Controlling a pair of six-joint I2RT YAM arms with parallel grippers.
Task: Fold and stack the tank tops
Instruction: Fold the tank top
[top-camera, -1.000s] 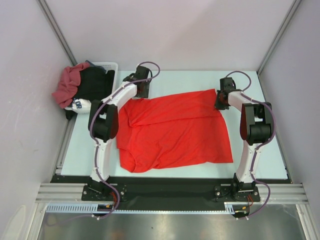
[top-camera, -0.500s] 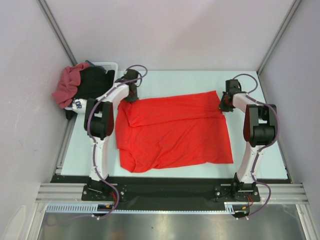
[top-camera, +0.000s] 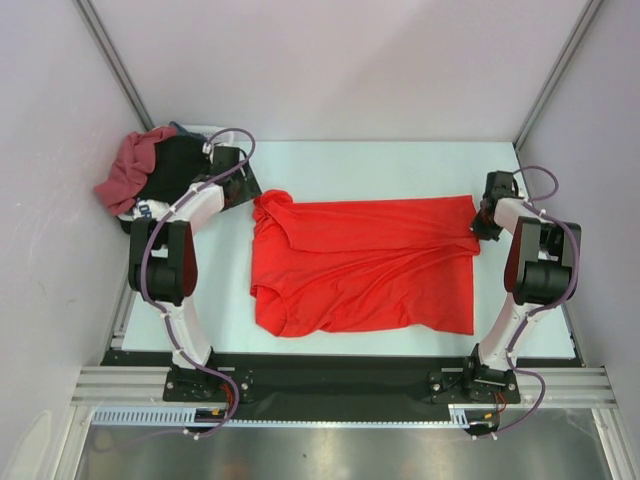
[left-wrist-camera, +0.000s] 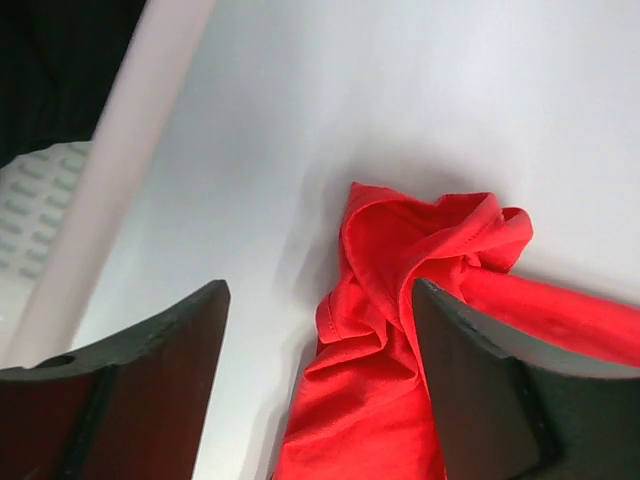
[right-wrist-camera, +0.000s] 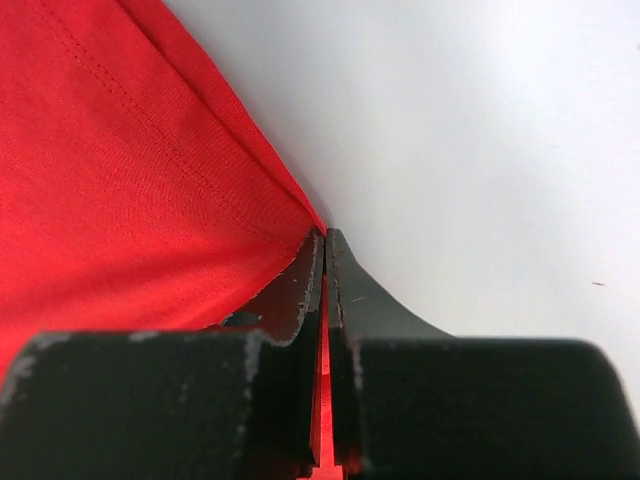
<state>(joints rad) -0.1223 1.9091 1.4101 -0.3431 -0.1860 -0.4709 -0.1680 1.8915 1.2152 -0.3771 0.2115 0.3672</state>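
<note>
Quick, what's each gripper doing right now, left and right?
Left gripper: open, holding nothing.
Right gripper: shut on the red tank top at its corner.

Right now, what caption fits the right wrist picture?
The shut right gripper pinches the edge of the bright red tank top on the white table.

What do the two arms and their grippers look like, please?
Both the left arm and right arm have white links, bulky black joint housings and purple-grey cables looping alongside. The left gripper and right gripper are black; their fingers are flat, tapering blades, the right ones scuffed.
</note>
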